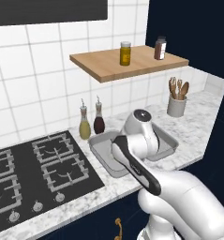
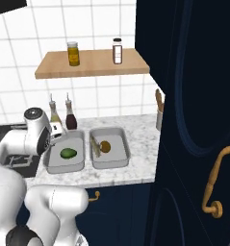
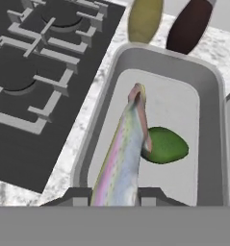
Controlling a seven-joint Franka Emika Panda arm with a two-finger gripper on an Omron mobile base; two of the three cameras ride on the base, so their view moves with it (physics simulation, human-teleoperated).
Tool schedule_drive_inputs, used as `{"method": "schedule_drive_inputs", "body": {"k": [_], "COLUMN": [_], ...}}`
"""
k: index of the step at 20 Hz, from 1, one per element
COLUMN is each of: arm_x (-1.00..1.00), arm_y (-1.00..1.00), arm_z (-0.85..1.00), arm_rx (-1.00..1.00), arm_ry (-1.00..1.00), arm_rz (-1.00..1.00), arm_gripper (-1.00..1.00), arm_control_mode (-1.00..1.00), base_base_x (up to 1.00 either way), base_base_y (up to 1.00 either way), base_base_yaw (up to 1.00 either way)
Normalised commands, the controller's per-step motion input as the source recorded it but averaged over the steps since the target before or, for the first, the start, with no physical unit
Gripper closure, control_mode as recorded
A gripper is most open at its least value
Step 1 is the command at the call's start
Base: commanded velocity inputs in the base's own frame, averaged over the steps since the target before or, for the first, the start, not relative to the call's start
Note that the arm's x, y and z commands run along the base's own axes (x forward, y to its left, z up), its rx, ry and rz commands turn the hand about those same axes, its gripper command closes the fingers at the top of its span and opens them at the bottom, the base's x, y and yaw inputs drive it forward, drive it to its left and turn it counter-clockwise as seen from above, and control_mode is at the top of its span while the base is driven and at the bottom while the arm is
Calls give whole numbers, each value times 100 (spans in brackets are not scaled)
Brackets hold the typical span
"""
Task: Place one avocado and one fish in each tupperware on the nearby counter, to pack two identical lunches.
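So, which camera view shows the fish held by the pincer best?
The hand view: the fish runs its full length from the pincer over the left tupperware, beside the avocado. In both base views the arm hides this fish.

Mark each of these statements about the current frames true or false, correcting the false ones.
1. The claw is shut on a fish above the tupperware beside the hob. True.
2. That tupperware has nothing in it. False: an avocado lies inside.
3. The other tupperware already holds a fish and a brownish round item. True.
4. The two bottles stand on the wooden shelf. False: they stand on the counter behind the tupperware; the shelf carries two jars.
5. The utensil holder stands on the hob. False: it is on the counter at the far end from the hob.
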Motion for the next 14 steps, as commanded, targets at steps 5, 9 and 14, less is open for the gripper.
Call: {"method": "schedule_drive_inputs", "body": {"k": [5,9,14], "arm_x": [30,30,37], "arm_y": [11,8,4], "arm_z": [-33,-29,-28], "arm_rx": [0,0,0], "arm_ry": [0,0,-1], "arm_rz": [0,0,0], "arm_gripper": [100,100,100], "arm_control_mode": [-100,-100,-100], "base_base_x": [0,0,0], "base_base_y": [0,0,0], "base_base_yaw": [0,0,0]}}
